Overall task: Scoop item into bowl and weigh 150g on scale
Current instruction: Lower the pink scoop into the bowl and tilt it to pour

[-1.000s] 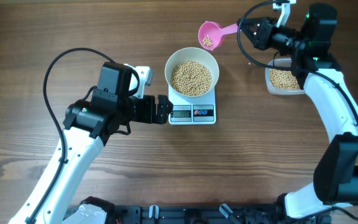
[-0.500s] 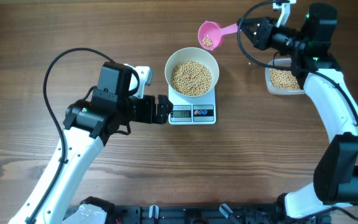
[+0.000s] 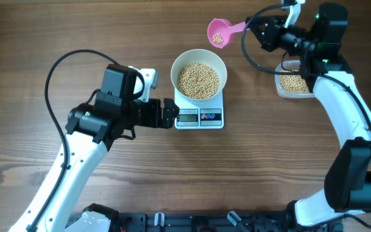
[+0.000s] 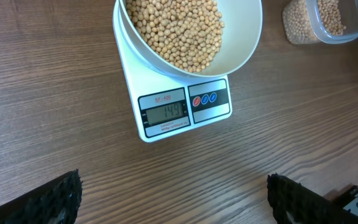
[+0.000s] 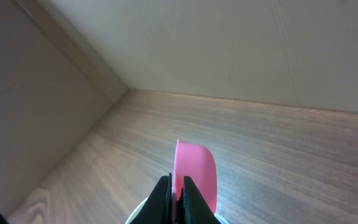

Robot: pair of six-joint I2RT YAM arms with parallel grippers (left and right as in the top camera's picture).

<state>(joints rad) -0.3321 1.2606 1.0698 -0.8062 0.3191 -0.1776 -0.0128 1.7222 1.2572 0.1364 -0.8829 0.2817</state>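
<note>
My right tool (image 3: 252,29) is shut tight on the stiff handle of the pink scoop (image 3: 218,33), held over the counter (image 3: 269,161) just behind the bowl (image 3: 178,63) on the scale (image 3: 199,118). My left tool (image 3: 168,113) gapes empty beside the scale. The beans (image 3: 198,80), most in the bowl and a few in the scoop, are light, hard and rolly, so I judge the slightest tilt spills them.

The bowl (image 3: 199,55), with beans (image 3: 198,80) in it, stands on the scale (image 3: 199,118), the scoop (image 3: 219,30) is just behind it to the right, and the tub (image 3: 278,84) sits farther right.
</note>
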